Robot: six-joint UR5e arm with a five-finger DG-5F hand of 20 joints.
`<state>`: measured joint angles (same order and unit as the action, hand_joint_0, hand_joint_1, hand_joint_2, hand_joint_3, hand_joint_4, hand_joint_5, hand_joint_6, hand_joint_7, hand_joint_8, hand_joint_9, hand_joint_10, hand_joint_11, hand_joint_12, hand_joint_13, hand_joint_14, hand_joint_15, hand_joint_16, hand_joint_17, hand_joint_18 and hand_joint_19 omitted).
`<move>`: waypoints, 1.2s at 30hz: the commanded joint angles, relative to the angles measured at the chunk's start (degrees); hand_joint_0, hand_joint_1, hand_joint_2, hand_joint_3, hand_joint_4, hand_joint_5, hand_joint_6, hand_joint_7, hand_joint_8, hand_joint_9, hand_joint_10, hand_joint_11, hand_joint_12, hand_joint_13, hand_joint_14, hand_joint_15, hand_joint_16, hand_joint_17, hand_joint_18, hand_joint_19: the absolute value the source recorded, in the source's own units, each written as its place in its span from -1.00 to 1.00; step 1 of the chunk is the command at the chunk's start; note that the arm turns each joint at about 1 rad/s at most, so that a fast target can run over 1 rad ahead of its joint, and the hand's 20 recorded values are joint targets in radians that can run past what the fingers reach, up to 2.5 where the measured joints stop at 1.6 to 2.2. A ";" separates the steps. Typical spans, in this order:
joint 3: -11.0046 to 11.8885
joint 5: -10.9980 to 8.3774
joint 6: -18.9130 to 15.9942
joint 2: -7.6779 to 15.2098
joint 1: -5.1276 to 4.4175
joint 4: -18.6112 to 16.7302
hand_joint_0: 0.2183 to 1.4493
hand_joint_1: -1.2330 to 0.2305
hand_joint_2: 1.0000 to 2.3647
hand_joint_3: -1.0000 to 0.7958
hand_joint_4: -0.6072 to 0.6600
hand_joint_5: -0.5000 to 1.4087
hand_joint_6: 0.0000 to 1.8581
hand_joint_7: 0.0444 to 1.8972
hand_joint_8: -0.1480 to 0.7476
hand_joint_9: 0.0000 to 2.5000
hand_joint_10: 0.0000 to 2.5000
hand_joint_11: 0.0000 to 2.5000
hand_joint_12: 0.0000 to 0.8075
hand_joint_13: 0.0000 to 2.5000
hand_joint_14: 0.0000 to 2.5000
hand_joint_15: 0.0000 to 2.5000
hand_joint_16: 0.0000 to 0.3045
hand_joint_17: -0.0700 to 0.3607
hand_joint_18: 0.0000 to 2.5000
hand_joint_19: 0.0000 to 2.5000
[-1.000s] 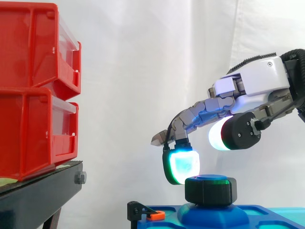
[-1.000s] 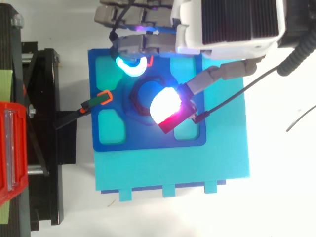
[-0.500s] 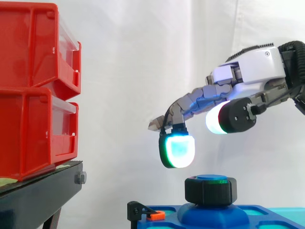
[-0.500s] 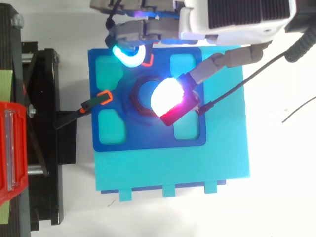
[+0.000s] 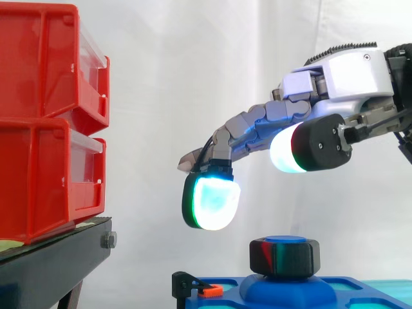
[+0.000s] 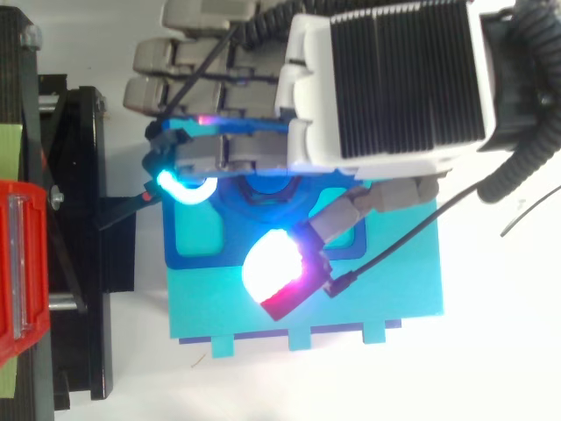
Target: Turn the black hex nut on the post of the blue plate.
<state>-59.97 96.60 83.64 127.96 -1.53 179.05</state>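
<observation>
Hand (image 5: 341, 90) has lifted off chunky black hex nut (image 5: 284, 257); we see fingers relaxed, spread, holding nothing. Nut sits on post of pocketed blue plate (image 5: 351, 285). We judge further turning needs new grasp.

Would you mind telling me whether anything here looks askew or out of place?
Nothing stands out. The nut sits level on the post of the blue plate, and the open hand hovers above it without touching.
</observation>
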 commanded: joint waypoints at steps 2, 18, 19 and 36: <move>-1.73 -0.45 -1.29 0.01 -0.94 -2.74 -0.61 0.37 -1.00 -0.44 0.21 -0.70 -0.46 -0.15 -0.19 -0.83 -1.00 -1.00 -0.14 -0.86 -1.00 -0.99 -0.63 -0.09 -1.00 -0.97; -1.81 -1.24 -1.64 -0.08 -1.29 -0.37 -0.61 0.37 -1.00 -0.44 0.24 -0.68 -0.46 0.01 -0.19 -0.83 -1.00 -1.00 -0.14 -0.86 -1.00 -1.00 -0.63 -0.09 -1.00 -0.97; -1.81 -1.24 -1.64 -0.08 -1.29 -0.28 -0.61 0.37 -1.00 -0.44 0.24 -0.68 -0.46 0.01 -0.19 -0.83 -1.00 -1.00 -0.14 -0.86 -1.00 -0.99 -0.63 -0.09 -1.00 -0.97; -1.81 -0.72 -0.68 0.01 0.65 0.77 -0.60 0.37 -1.00 -0.44 0.24 -0.67 -0.46 0.05 -0.18 -0.83 -1.00 -1.00 -0.14 -0.85 -1.00 -0.99 -0.64 -0.10 -1.00 -0.97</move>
<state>-61.80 95.69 82.65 127.91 -1.41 179.61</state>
